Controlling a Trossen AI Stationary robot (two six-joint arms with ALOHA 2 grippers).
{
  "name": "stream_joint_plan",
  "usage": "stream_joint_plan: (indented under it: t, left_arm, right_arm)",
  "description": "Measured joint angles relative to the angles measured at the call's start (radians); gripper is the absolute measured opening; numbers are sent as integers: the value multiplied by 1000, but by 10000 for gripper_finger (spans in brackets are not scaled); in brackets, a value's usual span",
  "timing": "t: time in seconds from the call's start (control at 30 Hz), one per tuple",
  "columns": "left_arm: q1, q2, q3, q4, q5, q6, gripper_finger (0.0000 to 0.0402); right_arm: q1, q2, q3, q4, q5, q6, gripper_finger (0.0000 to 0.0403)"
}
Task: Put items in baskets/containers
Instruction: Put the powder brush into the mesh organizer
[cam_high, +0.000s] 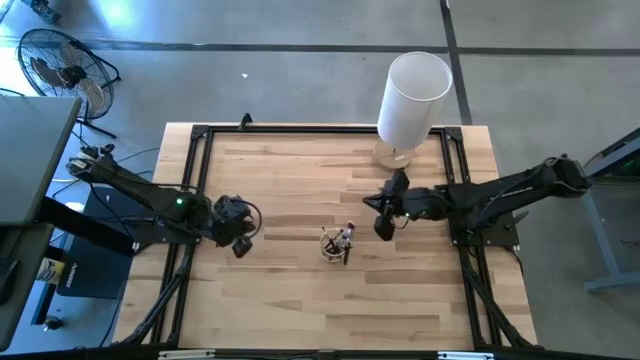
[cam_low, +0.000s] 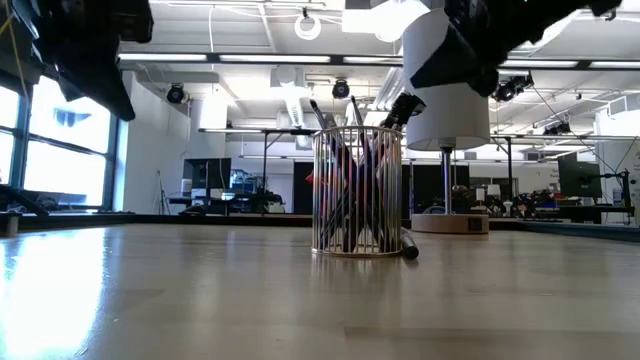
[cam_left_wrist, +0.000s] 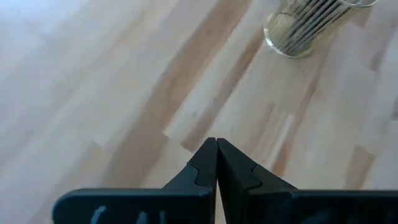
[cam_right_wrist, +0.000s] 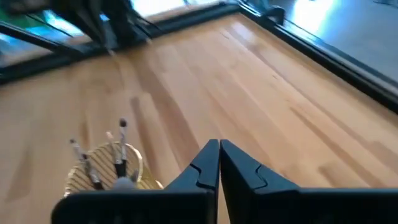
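Note:
A small clear ribbed cup (cam_high: 333, 244) stands upright on the wooden table's middle and holds several thin brushes (cam_low: 350, 170), handles down and leaning on its rim. It also shows in the left wrist view (cam_left_wrist: 297, 30) and the right wrist view (cam_right_wrist: 107, 173). One dark brush (cam_low: 408, 244) rests on the table at the cup's base, outside it. My left gripper (cam_left_wrist: 216, 143) is shut and empty, above the table to the cup's left (cam_high: 240, 246). My right gripper (cam_right_wrist: 219, 145) is shut and empty, above the table to the cup's right and a little farther back (cam_high: 383, 229).
A tall white cylinder (cam_high: 413, 95) on a wooden base stands at the table's far edge, right of the middle. A black frame (cam_high: 200, 135) runs along the table's edges. Bare wood lies in front of the cup and to its left.

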Motion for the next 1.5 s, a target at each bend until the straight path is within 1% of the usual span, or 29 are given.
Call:
stream_joint_plan:
  t: [0.1, 0.23, 0.33, 0.43, 0.5, 0.57, 0.63, 0.7, 0.8, 0.9, 1.03, 1.1, 1.17, 1.27, 1.5]
  left_arm:
    - [0, -81, 0, -58, -27, 43, 0]
    - [0, -186, 0, -102, -46, 105, 0]
    - [0, -247, 0, -117, -65, 136, 0]
    - [0, -289, 0, -116, -66, 181, 0]
    - [0, -307, 0, -117, -71, 207, 0]
    - [0, -319, 0, -121, -74, 226, 0]
    - [0, -324, 0, -137, -77, 227, 0]
    - [0, -323, 0, -160, -78, 227, 0]
    - [0, -323, 0, -200, -78, 230, 0]
    - [0, -322, 0, -222, -79, 246, 0]
    - [0, -322, 0, -224, -78, 253, 0]
    - [0, -322, 0, -225, -74, 260, 0]
    - [0, -322, 0, -228, -61, 278, 0]
    - [0, -322, 0, -228, -42, 305, 0]
    - [0, -322, 0, -228, -41, 308, 0]
  right_arm:
    - [18, 85, 127, -129, 72, 34, 4]
    - [13, 225, 327, -287, 165, 150, 2]
    - [1, 354, 502, -454, 203, 224, 2]
    - [-24, 491, 685, -646, 206, 303, 1]
    - [-52, 577, 795, -781, 185, 415, 1]
    - [-88, 656, 889, -907, 129, 553, 1]
    - [-128, 718, 958, -1016, 48, 696, 3]
    - [-164, 772, 1003, -1090, -40, 799, 6]
    - [-207, 833, 1025, -1156, -165, 903, 8]
    - [-243, 861, 1005, -1165, -288, 979, 9]
    - [-281, 873, 942, -1157, -436, 997, 17]
    - [-290, 872, 909, -1140, -486, 1012, 28]
    - [-294, 868, 880, -1114, -523, 1031, 42]
    - [-292, 868, 848, -1075, -545, 1059, 69]
    - [-278, 865, 747, -877, -585, 1099, 126]
